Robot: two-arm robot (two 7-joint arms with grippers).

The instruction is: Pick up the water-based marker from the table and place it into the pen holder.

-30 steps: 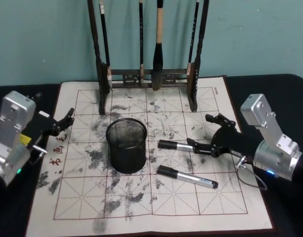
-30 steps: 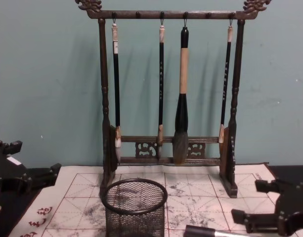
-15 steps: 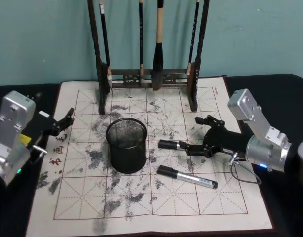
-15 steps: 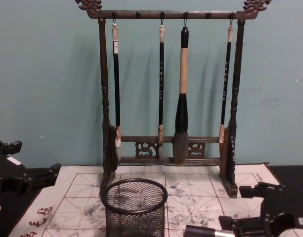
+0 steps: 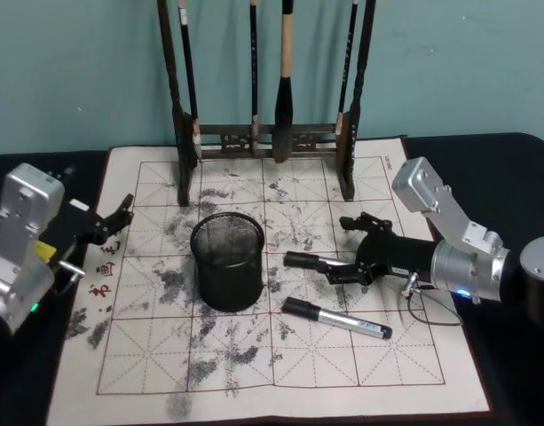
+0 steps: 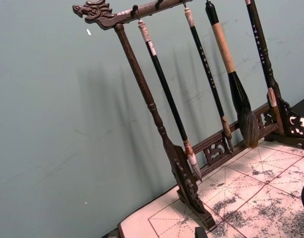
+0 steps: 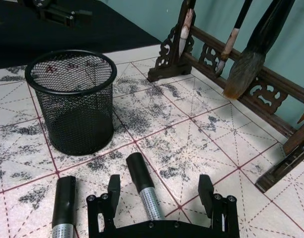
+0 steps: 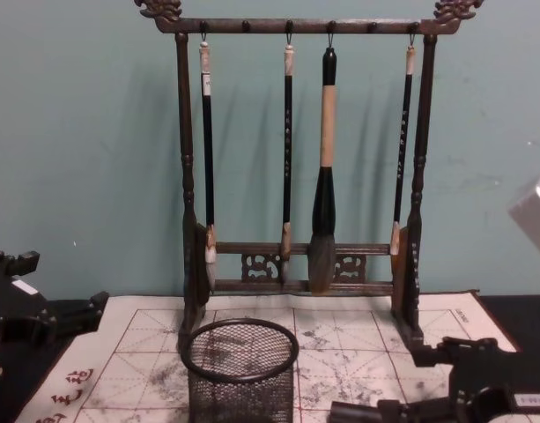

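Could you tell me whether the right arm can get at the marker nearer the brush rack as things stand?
Probably yes. The right tool is open, with that marker lying between its fingers; nothing blocks it, and the pen holder stands clear to one side.

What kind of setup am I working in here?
Probably a calligraphy desk mock-up: a wooden brush rack with hanging brushes, an ink-stained gridded practice mat, and a mesh pen holder, before a plain teal wall.
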